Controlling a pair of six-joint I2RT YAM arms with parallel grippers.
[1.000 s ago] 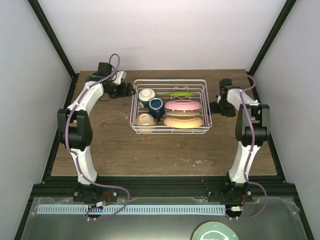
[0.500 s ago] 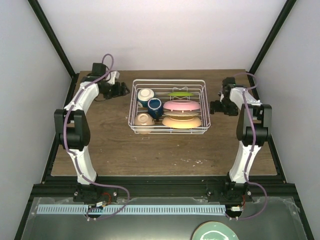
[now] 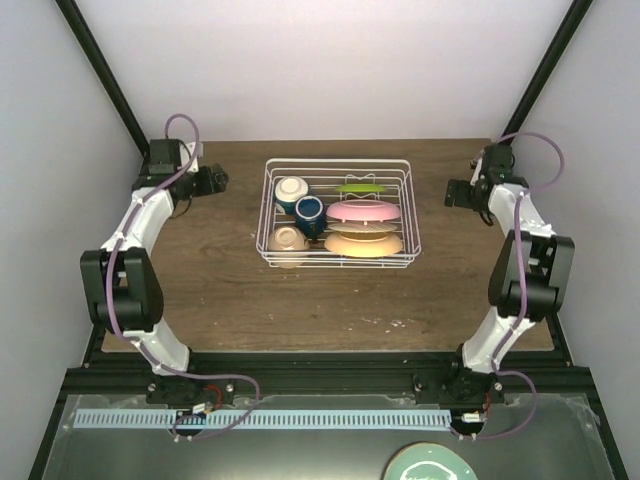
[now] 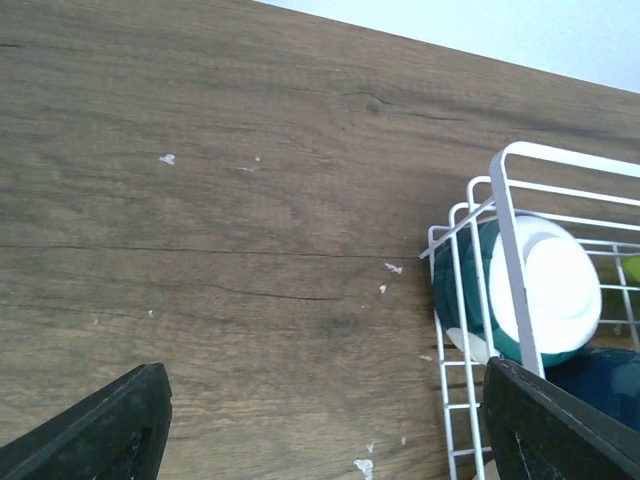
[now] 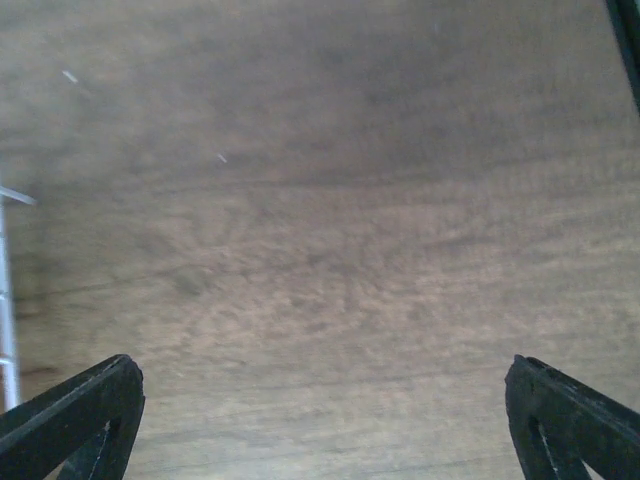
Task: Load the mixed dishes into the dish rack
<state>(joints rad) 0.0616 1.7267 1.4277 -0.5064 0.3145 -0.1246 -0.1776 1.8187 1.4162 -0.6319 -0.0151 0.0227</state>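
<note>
Dish rack (image 3: 338,161) sits at centre frame on the wooden table (image 3: 230,290); its right half holds four plates, upper to lower: lime green plate (image 3: 362,187), pink plate (image 3: 365,211), woven yellow plate (image 3: 362,228), peach-tan plate (image 3: 365,244); its left half holds a teal bowl with a white base and a cream bowl (image 3: 292,188), with the dark blue mug (image 3: 311,210) between them; left gripper (image 3: 222,180), upper left, and right gripper (image 3: 450,193), upper right, both have fingers spread apart, well clear of the rack.
</note>
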